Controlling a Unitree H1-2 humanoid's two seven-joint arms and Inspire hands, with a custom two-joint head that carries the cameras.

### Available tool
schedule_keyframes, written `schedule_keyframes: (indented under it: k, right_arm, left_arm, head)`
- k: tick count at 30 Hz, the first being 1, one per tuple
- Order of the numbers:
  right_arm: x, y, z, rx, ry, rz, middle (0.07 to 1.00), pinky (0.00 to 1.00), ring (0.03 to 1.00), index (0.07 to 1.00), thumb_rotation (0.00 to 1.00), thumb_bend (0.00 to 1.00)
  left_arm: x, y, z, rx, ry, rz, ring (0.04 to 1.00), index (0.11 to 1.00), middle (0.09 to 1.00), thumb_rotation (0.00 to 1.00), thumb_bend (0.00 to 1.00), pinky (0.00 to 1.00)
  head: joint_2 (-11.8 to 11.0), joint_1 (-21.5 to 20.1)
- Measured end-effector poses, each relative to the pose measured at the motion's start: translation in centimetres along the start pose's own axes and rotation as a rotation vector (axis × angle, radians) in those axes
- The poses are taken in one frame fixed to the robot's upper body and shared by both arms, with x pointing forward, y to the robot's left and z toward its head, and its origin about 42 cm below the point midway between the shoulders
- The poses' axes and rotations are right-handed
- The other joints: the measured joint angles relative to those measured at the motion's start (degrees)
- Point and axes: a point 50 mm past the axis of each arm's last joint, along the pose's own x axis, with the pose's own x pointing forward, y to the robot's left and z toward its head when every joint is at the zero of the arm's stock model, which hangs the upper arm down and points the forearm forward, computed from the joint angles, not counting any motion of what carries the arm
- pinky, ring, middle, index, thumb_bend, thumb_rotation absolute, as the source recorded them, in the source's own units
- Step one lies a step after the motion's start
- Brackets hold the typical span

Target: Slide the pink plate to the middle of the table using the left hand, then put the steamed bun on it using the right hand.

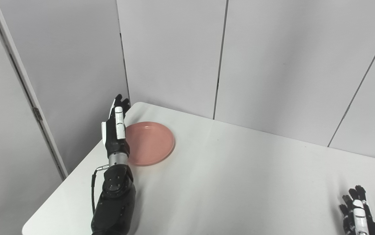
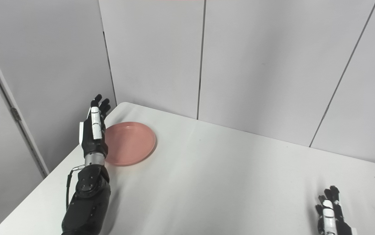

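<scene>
The pink plate (image 1: 150,142) lies empty on the white table (image 1: 239,182), near its far left corner. My left hand (image 1: 116,127) stands on edge at the plate's left rim, fingers straight and pointing away, open and holding nothing. Whether it touches the rim is not clear. My right hand (image 1: 357,212) rests low at the table's front right, fingers apart and empty, partly cut off by the picture's bottom edge. No steamed bun shows in either view. The plate (image 2: 130,142) and the left hand (image 2: 93,129) show the same way in the right eye view.
Grey partition panels (image 1: 272,65) stand close behind the table. The table's left edge (image 1: 76,176) runs just beside my left forearm, with a drop to the floor beyond it.
</scene>
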Motion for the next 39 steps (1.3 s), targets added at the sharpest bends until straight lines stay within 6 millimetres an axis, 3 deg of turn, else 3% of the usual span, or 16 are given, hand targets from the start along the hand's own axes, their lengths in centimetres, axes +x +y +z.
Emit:
schedule_keyframes:
  k: [9, 22, 33, 39]
  right_arm:
    - [0.0, -0.1, 0.0, -0.001, -0.001, 0.0, 1.0, 1.0, 1.0, 1.0, 0.84, 0.37]
    - [0.0, -0.1, 0.0, 0.001, -0.006, 0.001, 1.0, 1.0, 1.0, 1.0, 0.84, 0.37]
    - [0.0, -0.1, 0.0, -0.002, -0.006, 0.001, 1.0, 1.0, 1.0, 1.0, 0.84, 0.36]
    - [0.0, -0.1, 0.0, -0.002, -0.007, 0.0, 1.0, 1.0, 1.0, 1.0, 0.83, 0.37]
  left_arm:
    - [1.1, 1.9, 0.3, 0.024, -0.009, 0.04, 0.9, 0.894, 0.879, 1.0, 0.73, 1.0]
    - [1.8, 3.8, -1.0, 0.037, 0.022, 0.1, 0.905, 0.896, 0.882, 1.0, 0.7, 1.0]
    - [2.0, 3.5, -1.9, 0.048, 0.098, 0.102, 0.942, 0.92, 0.901, 1.0, 0.69, 1.0]
    - [1.9, 3.4, -2.4, 0.066, 0.142, 0.09, 0.91, 0.901, 0.885, 1.0, 0.71, 1.0]
  head:
    - [0.2, 0.2]
    - [0.3, 0.3]
    - [0.4, 0.2]
    - [0.5, 0.1]
